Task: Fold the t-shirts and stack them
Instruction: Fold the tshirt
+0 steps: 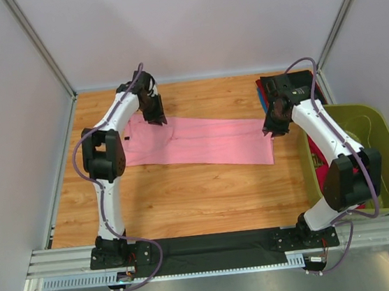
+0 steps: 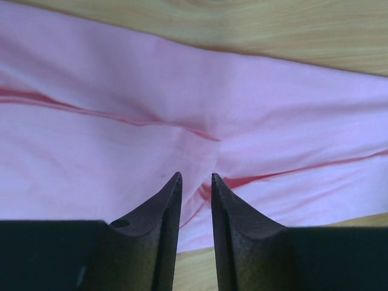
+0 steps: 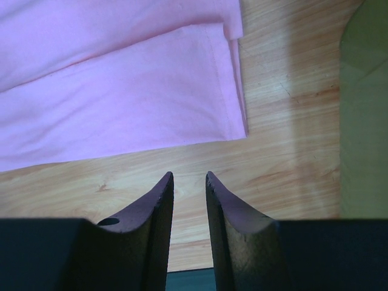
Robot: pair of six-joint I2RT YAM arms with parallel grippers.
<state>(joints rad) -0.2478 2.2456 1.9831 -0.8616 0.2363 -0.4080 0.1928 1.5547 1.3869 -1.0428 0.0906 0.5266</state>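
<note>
A light pink t-shirt (image 1: 201, 141) lies on the wooden table, folded lengthwise into a long strip. My left gripper (image 1: 156, 116) hovers over its far left end; in the left wrist view the jaws (image 2: 196, 176) stand a little apart above creased pink cloth (image 2: 121, 121), holding nothing. My right gripper (image 1: 274, 126) is at the shirt's right end; its jaws (image 3: 189, 174) are slightly apart over bare wood, just off the shirt's corner (image 3: 121, 91). A stack of folded shirts (image 1: 311, 76), black on top with red and blue edges, lies at the back right, partly hidden by my right arm.
An olive-green tub (image 1: 348, 106) stands at the right edge, also seen in the right wrist view (image 3: 364, 121). A magenta-red shirt (image 1: 317, 159) lies inside the tub. The cell's walls close in the table (image 1: 187, 202) on three sides.
</note>
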